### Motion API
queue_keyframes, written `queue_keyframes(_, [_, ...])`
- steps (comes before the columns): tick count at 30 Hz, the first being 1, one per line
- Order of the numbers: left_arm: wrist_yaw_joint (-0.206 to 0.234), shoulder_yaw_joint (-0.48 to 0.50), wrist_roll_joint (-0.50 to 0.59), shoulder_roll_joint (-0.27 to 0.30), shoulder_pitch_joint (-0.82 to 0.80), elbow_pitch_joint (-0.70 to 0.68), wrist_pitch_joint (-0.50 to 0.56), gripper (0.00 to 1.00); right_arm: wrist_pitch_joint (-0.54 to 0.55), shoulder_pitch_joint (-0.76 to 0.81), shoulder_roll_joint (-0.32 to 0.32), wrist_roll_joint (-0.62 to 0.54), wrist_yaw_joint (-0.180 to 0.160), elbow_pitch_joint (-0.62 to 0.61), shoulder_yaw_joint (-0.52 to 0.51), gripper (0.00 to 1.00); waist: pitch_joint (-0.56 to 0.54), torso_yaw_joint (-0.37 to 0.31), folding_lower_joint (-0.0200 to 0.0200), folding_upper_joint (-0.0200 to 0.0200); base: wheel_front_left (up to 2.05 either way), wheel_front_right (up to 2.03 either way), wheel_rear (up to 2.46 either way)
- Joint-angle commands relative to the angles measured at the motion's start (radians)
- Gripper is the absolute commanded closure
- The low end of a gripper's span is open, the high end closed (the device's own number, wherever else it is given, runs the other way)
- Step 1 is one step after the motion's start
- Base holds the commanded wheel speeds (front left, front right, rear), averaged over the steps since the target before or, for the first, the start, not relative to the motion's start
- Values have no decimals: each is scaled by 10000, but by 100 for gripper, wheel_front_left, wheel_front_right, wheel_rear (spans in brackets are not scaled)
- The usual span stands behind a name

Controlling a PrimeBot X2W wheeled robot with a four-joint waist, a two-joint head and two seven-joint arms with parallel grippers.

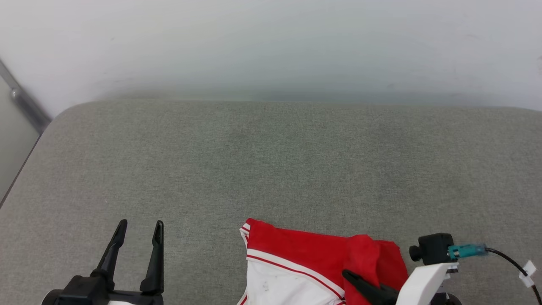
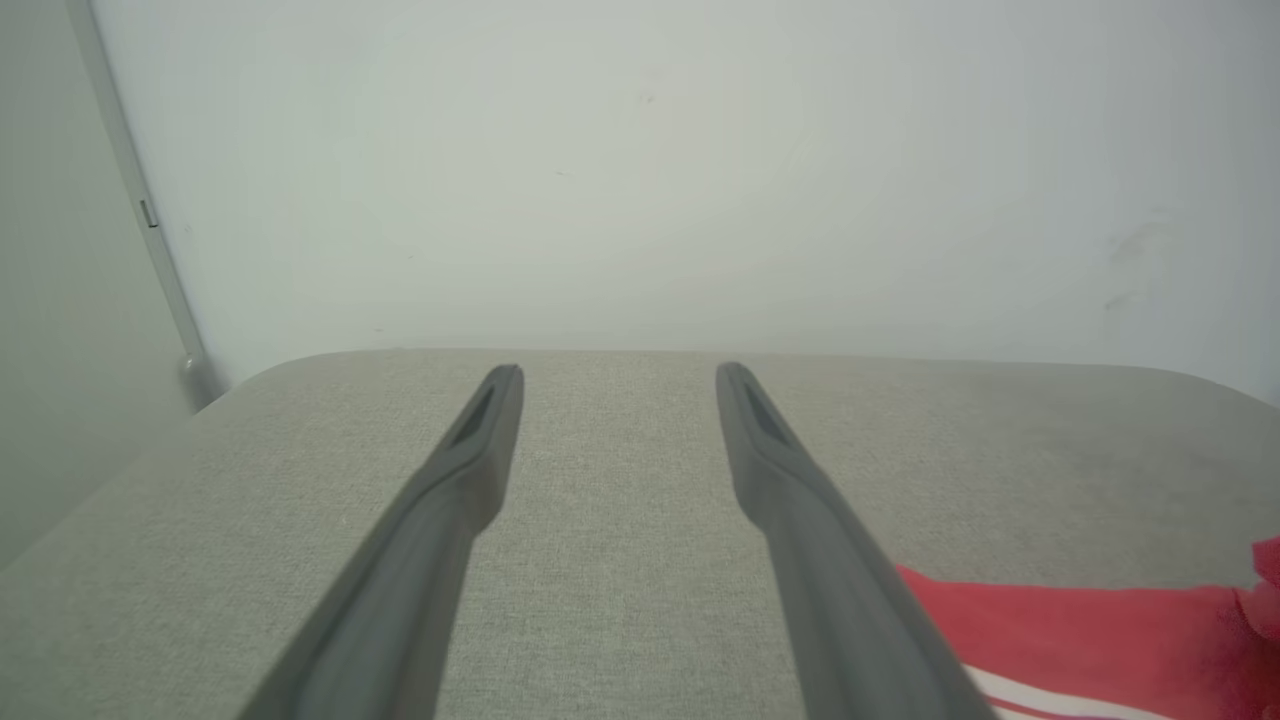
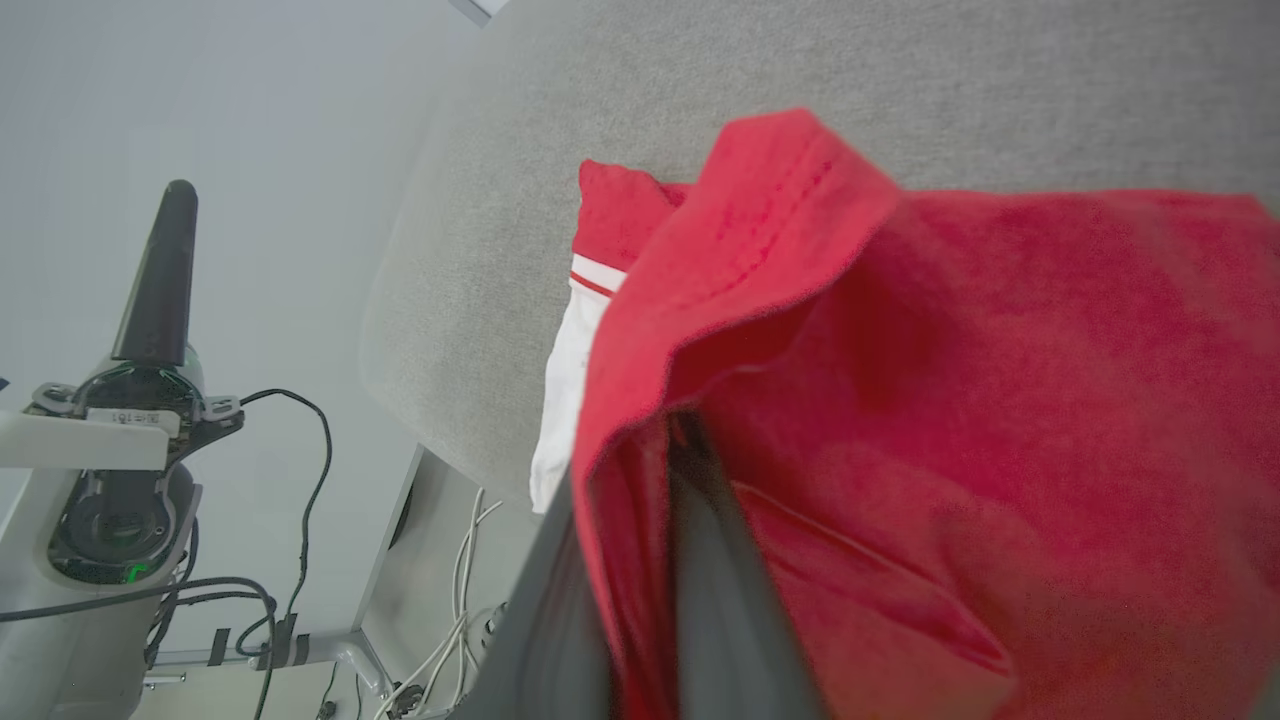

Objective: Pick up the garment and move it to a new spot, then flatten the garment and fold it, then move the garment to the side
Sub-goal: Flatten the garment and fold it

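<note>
The garment (image 1: 305, 250) is a red shirt with a white panel and red-and-white striped trim. It lies bunched at the near edge of the grey padded table (image 1: 271, 161), right of centre. My right gripper (image 1: 351, 277) reaches into its red cloth from the lower right. In the right wrist view, a raised fold of the garment (image 3: 950, 350) runs between the two dark fingers, and the right gripper (image 3: 672, 440) is shut on it. My left gripper (image 1: 141, 223) stands open and empty over bare table, well left of the shirt. The left wrist view looks along the left gripper (image 2: 617, 375), with the garment (image 2: 1080, 620) at lower right.
A pale wall (image 1: 271, 42) rises right behind the table's far edge. A metal strip (image 1: 25, 103) runs along the wall at the far left. Loose cables (image 3: 300, 600) hang below the table's near side, beside the left arm's wrist (image 3: 120, 480).
</note>
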Motion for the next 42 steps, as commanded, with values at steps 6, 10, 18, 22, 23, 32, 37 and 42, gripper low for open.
queue_keyframes(6, [-19,5,-283,49,25,-132,-34,0,-749,-905,22,586,-4,813,970,100,154,320,0,-1,0,0,0])
queue_keyframes(10, [-19,-23,-390,87,-122,-101,-33,0,-1278,-1613,23,857,-2,1602,1492,100,287,538,0,-1,0,0,0])
queue_keyframes(18, [-19,-129,-456,118,-242,44,-33,0,-2258,-2698,23,1198,-4,3642,2347,100,500,950,0,-1,0,0,0])
queue_keyframes(22, [-19,-136,-474,110,-292,107,-33,0,-2628,-3160,24,1403,-2,4406,2802,30,574,1037,0,-1,0,0,0])
queue_keyframes(23, [-17,-150,-470,112,-300,121,-33,0,-2723,-3253,29,1501,-2,4463,2988,0,581,1048,0,-1,0,0,0])
queue_keyframes(32, [-19,-42,-464,166,-274,233,-33,0,-3262,-3880,17,2416,-4,4366,4115,0,426,766,0,-1,0,0,0])
queue_keyframes(37, [-19,11,-486,188,-200,166,-34,0,-3320,-4254,17,1504,-4,4281,3459,0,323,419,0,-1,0,0,0])
queue_keyframes(42, [-18,4,-505,152,-239,70,-33,0,-3219,-4632,-294,-2224,-2,3472,2004,0,355,-133,0,-1,0,0,0])
